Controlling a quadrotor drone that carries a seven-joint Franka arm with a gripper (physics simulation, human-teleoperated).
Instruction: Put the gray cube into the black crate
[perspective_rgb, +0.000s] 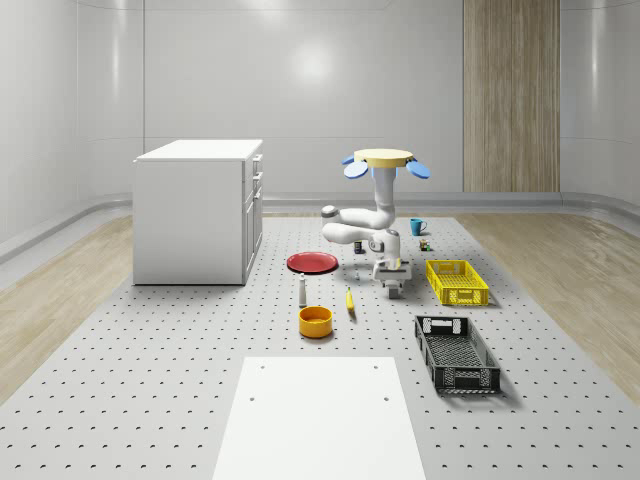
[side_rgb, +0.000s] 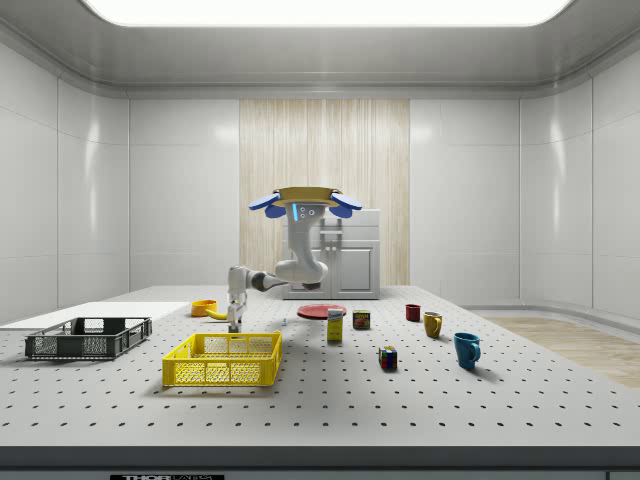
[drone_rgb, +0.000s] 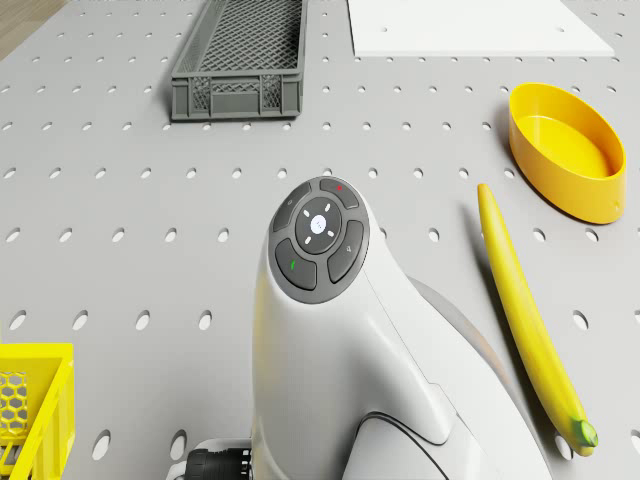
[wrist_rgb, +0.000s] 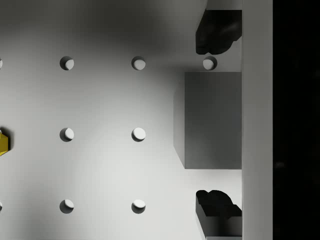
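Gray cube (wrist_rgb: 212, 120) sits on the perforated table (perspective_rgb: 180, 380), between the gripper's (wrist_rgb: 216, 122) spread fingers (wrist_rgb: 217, 30) (neither touching it), beside the yellow crate (perspective_rgb: 457, 281). Overhead the drone (perspective_rgb: 386, 160) hovers, with the black crate (perspective_rgb: 456, 353) well apart, nearer the white sheet (perspective_rgb: 320, 420)

Yellow crate (drone_rgb: 30, 405) cut by edge

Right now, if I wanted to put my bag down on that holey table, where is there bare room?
The widest bare stretch lies in front of the white cabinet, to the whole-scene view's left of the orange bowl. It is crowded around the red plate, banana, yellow crate and black crate, where the drone hovers, its tool straddling the gray cube.
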